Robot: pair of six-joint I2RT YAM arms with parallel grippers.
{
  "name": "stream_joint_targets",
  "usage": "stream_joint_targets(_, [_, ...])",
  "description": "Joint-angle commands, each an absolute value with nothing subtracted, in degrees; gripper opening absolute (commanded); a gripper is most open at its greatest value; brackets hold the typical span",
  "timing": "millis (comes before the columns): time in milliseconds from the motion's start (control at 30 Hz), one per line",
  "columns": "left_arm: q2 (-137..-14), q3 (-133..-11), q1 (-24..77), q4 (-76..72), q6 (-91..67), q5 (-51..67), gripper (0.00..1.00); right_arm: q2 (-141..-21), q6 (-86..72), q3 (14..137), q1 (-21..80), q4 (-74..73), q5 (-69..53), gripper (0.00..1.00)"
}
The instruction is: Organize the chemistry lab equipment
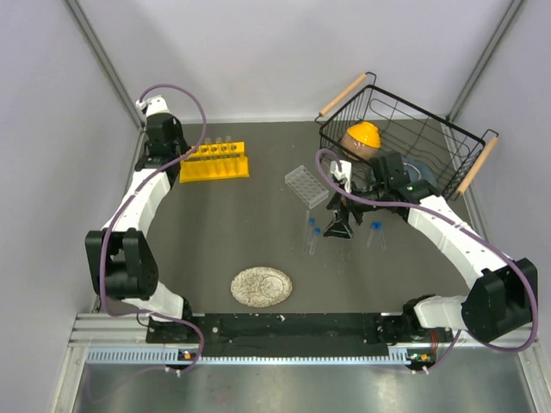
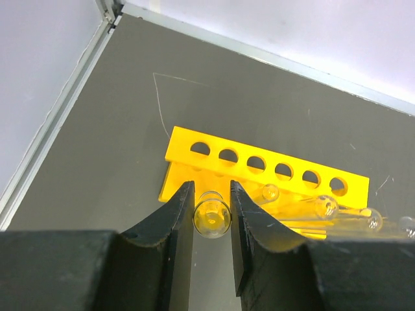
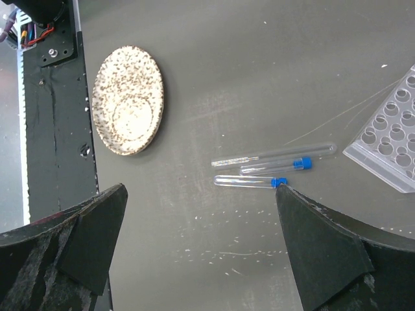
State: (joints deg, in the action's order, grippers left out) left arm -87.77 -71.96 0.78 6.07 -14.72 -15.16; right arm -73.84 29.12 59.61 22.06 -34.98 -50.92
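left end effector (image 2: 212, 189) clamps test tube (image 2: 212, 219) by yellow rack (image 2: 214, 151) edge

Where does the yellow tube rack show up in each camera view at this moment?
Top external: the yellow rack sits at the far left of the table.
Left wrist: centre of the frame, just beyond the left end effector, which grips a glass tube.
Right wrist: not in it.
Shared landmark: the glass tubes resting in the rack, visible in both views that show it.
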Motion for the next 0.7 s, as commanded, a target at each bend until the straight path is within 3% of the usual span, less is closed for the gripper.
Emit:
stream_joint_targets(0, [-90.78,-76.63,-1.04,3.34,-13.89,-13.36,0.03,-71.28,31.03,59.33,21.45,-33.13,-53.09,0.99])
stream_joint_targets(667, [-98.26,-80.42,-2.64,4.3,-17.75,-7.03,0.04,-73.04,31.29,59.24,21.53,-33.22,-52.65,0.99])
